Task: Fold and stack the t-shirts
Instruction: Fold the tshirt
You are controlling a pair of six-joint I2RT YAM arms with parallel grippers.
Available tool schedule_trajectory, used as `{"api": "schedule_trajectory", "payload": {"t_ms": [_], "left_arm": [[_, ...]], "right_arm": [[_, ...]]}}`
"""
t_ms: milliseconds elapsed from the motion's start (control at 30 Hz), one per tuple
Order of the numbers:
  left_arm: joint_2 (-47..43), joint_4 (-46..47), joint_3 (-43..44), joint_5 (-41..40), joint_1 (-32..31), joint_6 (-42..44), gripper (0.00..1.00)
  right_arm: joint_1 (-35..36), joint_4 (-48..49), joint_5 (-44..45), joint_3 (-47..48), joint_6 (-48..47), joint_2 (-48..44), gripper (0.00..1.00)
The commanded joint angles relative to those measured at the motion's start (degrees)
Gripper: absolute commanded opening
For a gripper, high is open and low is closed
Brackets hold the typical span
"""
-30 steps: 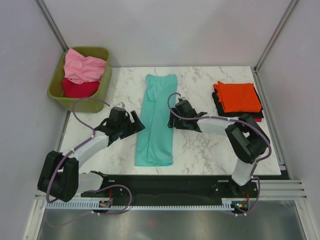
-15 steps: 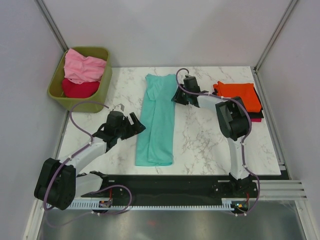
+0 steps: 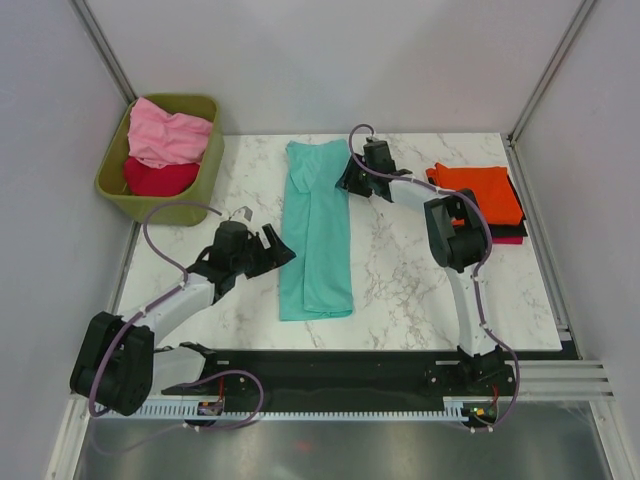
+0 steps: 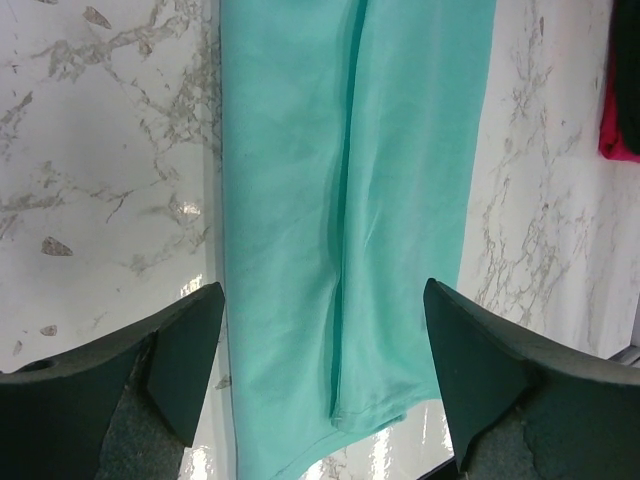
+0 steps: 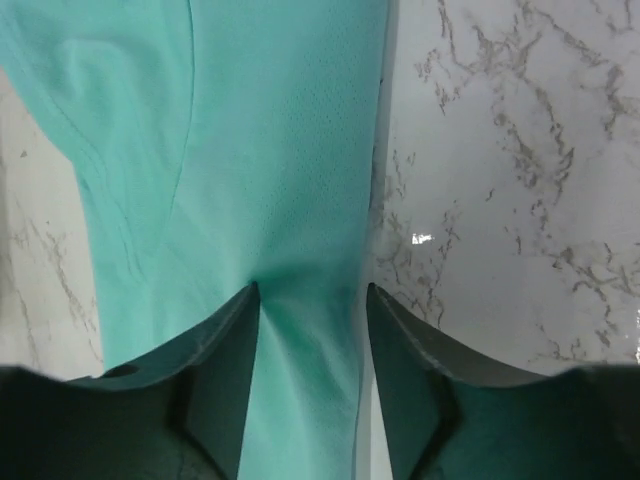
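A teal t-shirt point(image 3: 315, 240) lies folded into a long narrow strip down the middle of the marble table. My right gripper point(image 3: 345, 180) is at the strip's far right edge. In the right wrist view its fingers point(image 5: 225, 350) are opening, having let go of the teal t-shirt point(image 5: 280, 120), and the cloth puckers between them point(image 5: 312, 292). My left gripper point(image 3: 272, 248) hovers open beside the strip's near left part. The left wrist view shows the teal t-shirt's point(image 4: 300, 150) near hem between its wide-spread fingers point(image 4: 322, 290), untouched. An orange t-shirt point(image 3: 480, 192) tops a stack at the right.
Under the orange shirt lie a black shirt point(image 3: 437, 215) and a crimson one point(image 3: 515, 238). An olive-green bin point(image 3: 205, 185) at the back left holds a pink shirt point(image 3: 168, 135) over a red one point(image 3: 158, 178). Grey walls close in the table.
My right gripper swung from the strip's middle to its far right edge and closed on the cloth, then let go; the teal shirt slid a little away from me. The left gripper shifted slightly nearer.
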Motion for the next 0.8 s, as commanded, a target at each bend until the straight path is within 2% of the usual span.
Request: {"api": "schedule_trajectory", "payload": {"t_ms": [0,33,200,300,333,467,567,633,767], "left_arm": [[0.7,2.5,-0.4,1.5,0.1,1.0,0.89],[0.8,2.5,-0.5,1.2,0.1,1.2,0.89],[-0.2,0.3,-1.6,0.0,0.1,1.7,0.85],[-1.9,-2.6,-2.4,-0.7,0.1,1.7,0.84],[-2.3,-3.3,-3.1,-0.5,0.0,1.7,0.82],[-6.9,-7.1,-6.4,0.3,-0.1,2.4,0.81],[-10.4,-9.4,-8.5,0.6,-0.6,1.9,0.80],[-12.8,-10.7,-9.9,1.0,-1.1,1.4,0.79],[-15.1,-11.1,-11.5,1.5,-1.9,-0.1,0.77]], "right_arm": [[-0.3,-6.6,2.6,-1.8,-2.7,-0.1,0.58],[0.2,-6.5,3.0,-3.9,-3.1,-1.5,0.63],[6.6,-7.8,9.7,-12.4,-5.3,-12.9,0.65],[8.8,-8.5,12.5,-22.0,-3.7,-21.6,0.63],[9.4,-8.4,13.0,-28.1,-2.9,-24.1,0.63],[13.5,-8.2,14.1,-41.9,-3.2,-36.8,0.65],[15.7,-7.4,11.2,-51.4,-0.5,-43.8,0.63],[16.4,-3.7,5.0,-57.6,0.8,-46.4,0.59],[21.4,0.3,3.4,-63.4,3.5,-48.8,0.56]]}}
